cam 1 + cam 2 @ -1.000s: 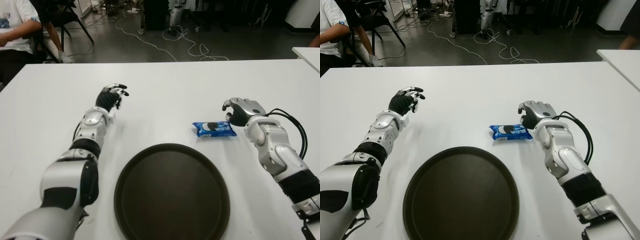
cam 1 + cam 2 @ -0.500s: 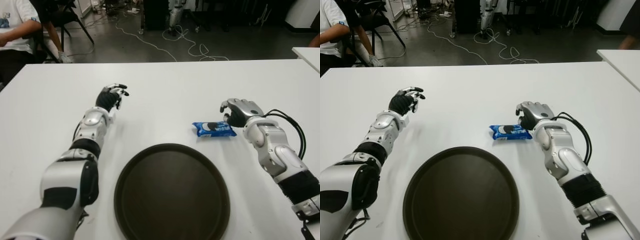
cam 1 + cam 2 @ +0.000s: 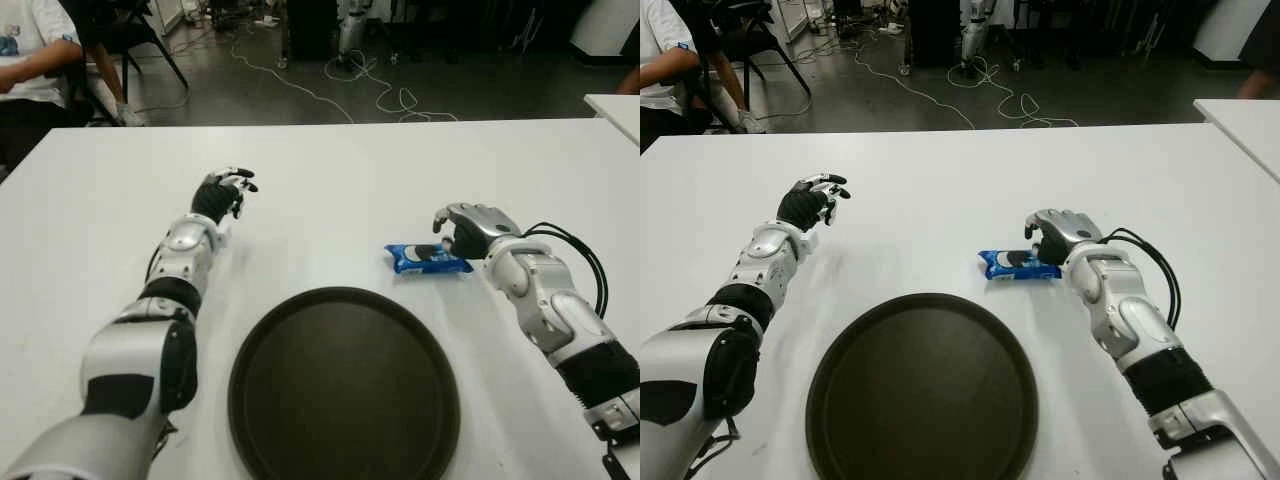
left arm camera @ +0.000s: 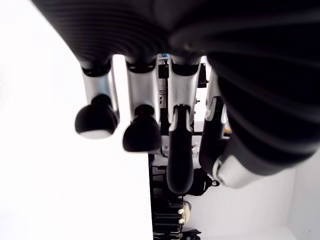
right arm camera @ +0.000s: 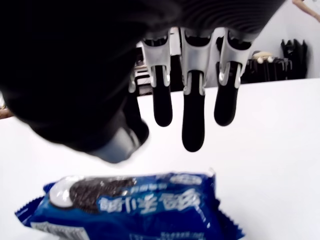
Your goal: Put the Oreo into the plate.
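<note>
The Oreo (image 3: 428,258) is a blue packet lying flat on the white table (image 3: 330,190), just beyond the far right rim of the plate. The plate (image 3: 345,385) is a dark round tray near the table's front edge, with nothing on it. My right hand (image 3: 447,230) is over the packet's right end, open. In the right wrist view its fingers (image 5: 193,122) hang spread above the Oreo (image 5: 135,205) and do not close on it. My left hand (image 3: 227,188) shows at the left of the table, far from the packet, loosely open and holding nothing.
A person in a white shirt (image 3: 30,50) sits beyond the table's far left corner beside a dark chair (image 3: 125,35). Cables (image 3: 340,85) trail across the floor behind the table. Another white table's corner (image 3: 615,105) shows at the right.
My right hand has slid left towards the Oreo and now reaches over its right end. The packet, the plate and my left hand have not moved.
</note>
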